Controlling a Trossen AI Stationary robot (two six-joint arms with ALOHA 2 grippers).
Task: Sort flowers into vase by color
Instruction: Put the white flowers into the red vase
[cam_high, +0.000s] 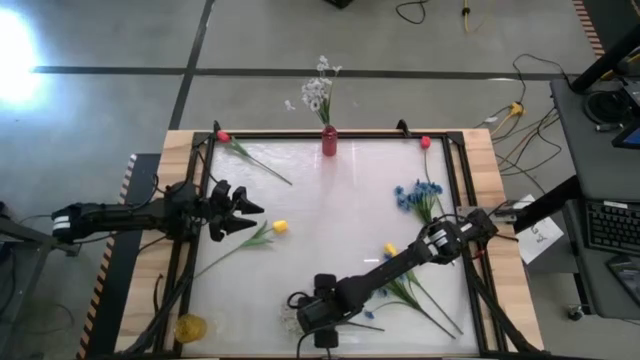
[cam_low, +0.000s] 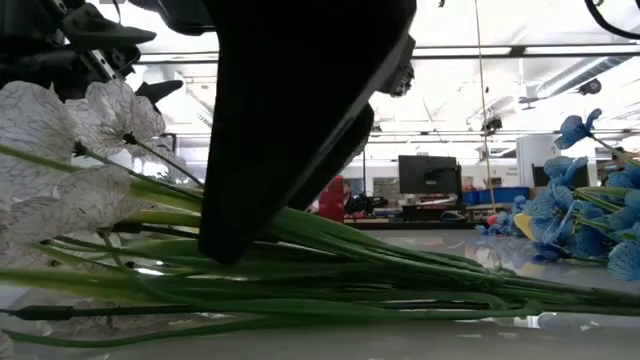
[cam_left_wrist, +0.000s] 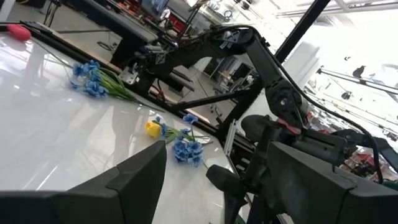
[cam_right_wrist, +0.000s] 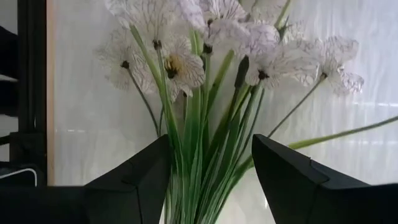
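Note:
A white spray (cam_right_wrist: 186, 56) with a bundle of green stems (cam_right_wrist: 205, 149) lies at the table's near edge (cam_high: 290, 318). My right gripper (cam_right_wrist: 211, 186) is open above it, one finger on each side of the stems; in the low view a dark finger (cam_low: 300, 120) stands over the stems (cam_low: 400, 270). My left gripper (cam_high: 250, 218) is open at the table's left, just left of a yellow bud (cam_high: 280, 227). A red vase (cam_high: 329, 141) at the far edge holds white flowers (cam_high: 318, 92). Blue clusters (cam_high: 415, 195) lie to the right. My right gripper comes down from above with its fingers (cam_right_wrist: 140, 180) astride the white spray's stem bundle (cam_right_wrist: 205, 149), across the stems, a short way below the blossoms. The spray lies flat on the table. Whether a finger touches the stems, I cannot tell.
Pink buds lie at the far left (cam_high: 222, 136) and far right (cam_high: 425, 142) corners. A second yellow bud (cam_high: 390, 248) and more stems (cam_high: 420, 295) lie under my right arm. A yellow vase (cam_high: 190, 326) stands at the near left. A black frame (cam_high: 470, 250) rims the table.

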